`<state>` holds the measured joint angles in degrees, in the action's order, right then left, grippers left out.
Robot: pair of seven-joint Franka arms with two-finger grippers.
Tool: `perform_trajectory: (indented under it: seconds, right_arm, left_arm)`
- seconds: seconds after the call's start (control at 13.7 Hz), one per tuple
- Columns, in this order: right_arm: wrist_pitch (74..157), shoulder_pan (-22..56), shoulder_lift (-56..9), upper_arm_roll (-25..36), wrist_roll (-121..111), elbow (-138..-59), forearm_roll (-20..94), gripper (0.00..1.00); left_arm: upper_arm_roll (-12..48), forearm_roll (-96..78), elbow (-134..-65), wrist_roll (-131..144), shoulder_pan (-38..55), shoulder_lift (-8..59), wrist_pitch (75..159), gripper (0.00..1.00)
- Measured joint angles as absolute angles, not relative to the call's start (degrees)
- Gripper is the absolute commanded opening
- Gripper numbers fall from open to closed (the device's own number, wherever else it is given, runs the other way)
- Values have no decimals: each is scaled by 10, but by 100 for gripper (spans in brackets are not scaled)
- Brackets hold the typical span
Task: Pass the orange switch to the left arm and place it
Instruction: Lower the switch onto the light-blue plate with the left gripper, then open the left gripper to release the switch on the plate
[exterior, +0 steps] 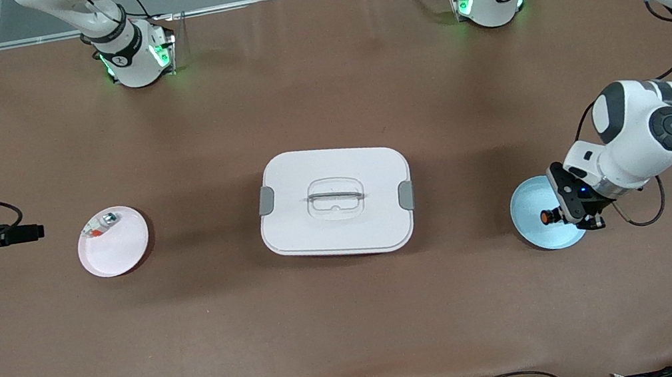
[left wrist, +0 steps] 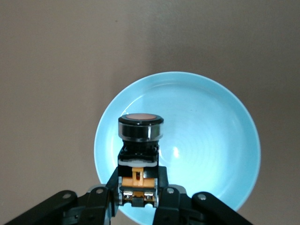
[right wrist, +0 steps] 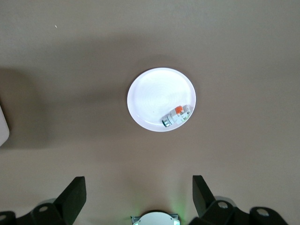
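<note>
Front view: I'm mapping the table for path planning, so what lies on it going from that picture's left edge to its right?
Pink plate holding a small part → white box → blue plate, with the left gripper holding the orange switch over it.

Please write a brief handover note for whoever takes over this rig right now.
Left gripper: shut on the orange switch, over the blue plate at the left arm's end.
Right gripper: open, waiting above the table near the pink plate, which holds a small silver-teal part.
The box sits mid-table between the plates.
Done: switch gripped.
Left: set it down on the blue plate.
</note>
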<state>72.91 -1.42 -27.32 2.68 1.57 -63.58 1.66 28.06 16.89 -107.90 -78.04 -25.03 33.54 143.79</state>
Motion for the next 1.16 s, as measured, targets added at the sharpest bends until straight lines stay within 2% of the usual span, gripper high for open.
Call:
perform_trajectory:
  seconds: [0.44, 0.51, 0.66, 0.73, 1.16]
  right_arm:
    - [756, -26, -250, 28, 16, -623, 14, 100]
    - [756, -30, -241, 28, 16, -623, 14, 100]
    - [756, -33, -228, 27, 14, -622, 14, 100]
    - [755, -33, -222, 26, 14, -622, 14, 100]
    - [746, -44, -210, 25, 14, -625, 14, 100]
  left_arm:
    - [281, 214, -1080, -799, -255, 369, 1456, 0]
    - [281, 214, -1080, -799, -256, 372, 1456, 5]
    - [281, 214, -1080, -799, -259, 376, 1457, 45]
    - [281, 214, -1081, -799, -261, 378, 1457, 99]
    - [282, 214, -1074, -756, -276, 374, 1445, 100]
